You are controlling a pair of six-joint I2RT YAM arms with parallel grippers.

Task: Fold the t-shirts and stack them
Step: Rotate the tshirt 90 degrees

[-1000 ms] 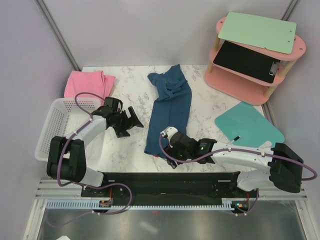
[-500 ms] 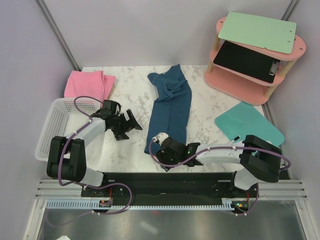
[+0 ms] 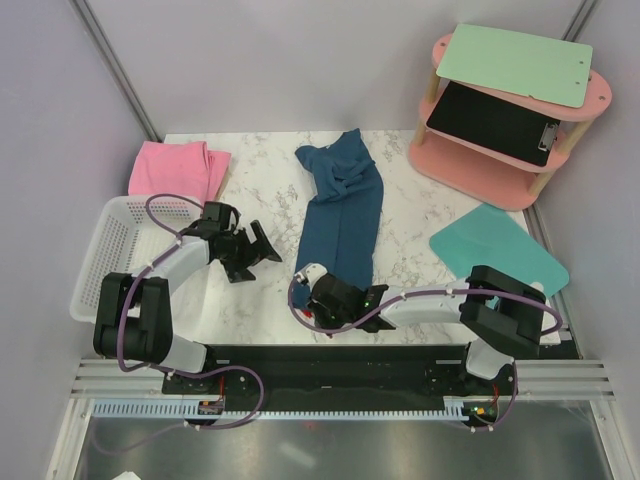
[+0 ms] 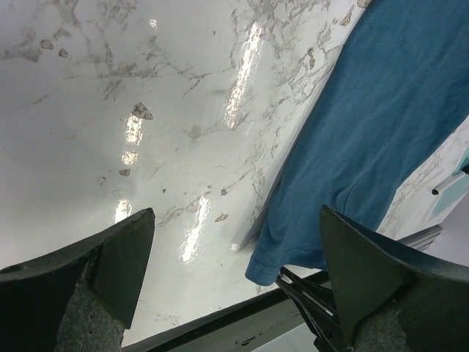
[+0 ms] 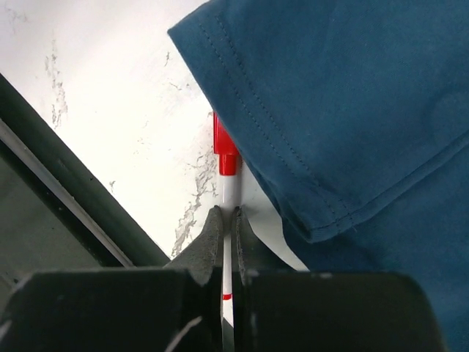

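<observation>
The dark teal-blue t-shirt (image 3: 340, 215) lies stretched lengthwise on the marble table, its collar end bunched at the back. The pink t-shirt (image 3: 178, 168) lies folded at the back left. My right gripper (image 3: 306, 303) is down at the teal shirt's near left corner, jaws shut. In the right wrist view the hem (image 5: 352, 110) lies just right of the right gripper (image 5: 228, 213), not between the jaws. A white stick with a red cap (image 5: 226, 158) shows along the slit. My left gripper (image 3: 255, 250) hovers open left of the shirt (image 4: 381, 125); in its own view the left gripper (image 4: 236, 213) holds nothing.
A white basket (image 3: 110, 250) stands at the left edge. A pink three-tier shelf (image 3: 513, 189) with clipboards stands back right, and a turquoise mat (image 3: 500, 255) lies in front of it. The table's front rail (image 5: 66, 183) runs close beside the right gripper.
The right gripper slid left along the front edge to the teal shirt's near left corner and closed its jaws. The left gripper stayed open and barely moved.
</observation>
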